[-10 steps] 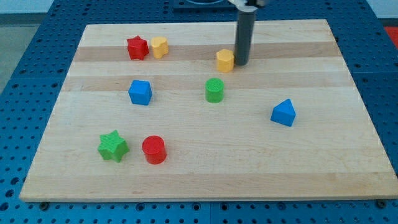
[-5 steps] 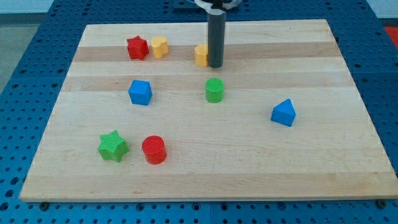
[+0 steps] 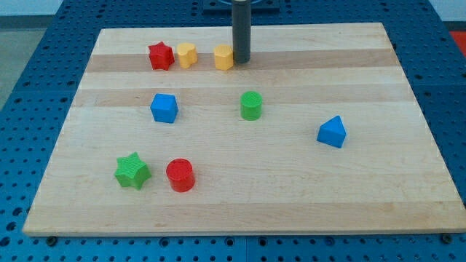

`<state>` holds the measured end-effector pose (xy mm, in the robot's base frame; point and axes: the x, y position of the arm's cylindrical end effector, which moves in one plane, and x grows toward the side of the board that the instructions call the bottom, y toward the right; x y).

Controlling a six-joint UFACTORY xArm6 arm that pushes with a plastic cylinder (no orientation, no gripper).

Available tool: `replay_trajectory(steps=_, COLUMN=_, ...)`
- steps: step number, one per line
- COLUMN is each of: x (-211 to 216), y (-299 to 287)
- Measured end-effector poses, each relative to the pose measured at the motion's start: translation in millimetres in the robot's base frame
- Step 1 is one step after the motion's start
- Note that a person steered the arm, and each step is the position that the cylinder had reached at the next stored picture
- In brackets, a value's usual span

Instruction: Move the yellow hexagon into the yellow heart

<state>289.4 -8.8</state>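
Note:
The yellow hexagon (image 3: 223,57) lies near the view's top, centre-left of the wooden board. My tip (image 3: 241,62) touches its right side. The yellow heart (image 3: 187,55) lies a short gap to the hexagon's left. The red star (image 3: 160,56) sits right next to the heart's left side.
A blue cube (image 3: 164,108) lies at mid-left and a green cylinder (image 3: 251,105) below the hexagon. A blue triangular block (image 3: 332,132) is at the right. A green star (image 3: 132,171) and a red cylinder (image 3: 180,175) lie at the lower left of the board (image 3: 378,196).
My tip has moved left and slightly up, pushing the yellow hexagon leftward along the top of the board toward the yellow heart. The other blocks have not moved.

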Motion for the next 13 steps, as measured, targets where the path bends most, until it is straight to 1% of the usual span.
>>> replay_trajectory(steps=2, x=5, y=-12)
replay_trajectory(steps=3, x=20, y=-12)
replay_trajectory(steps=6, x=8, y=-18)
replay_trajectory(steps=9, x=8, y=-12)
replay_trajectory(steps=10, x=14, y=-22)
replay_trajectory(steps=12, x=29, y=-68)
replay_trajectory(steps=13, x=50, y=-76)
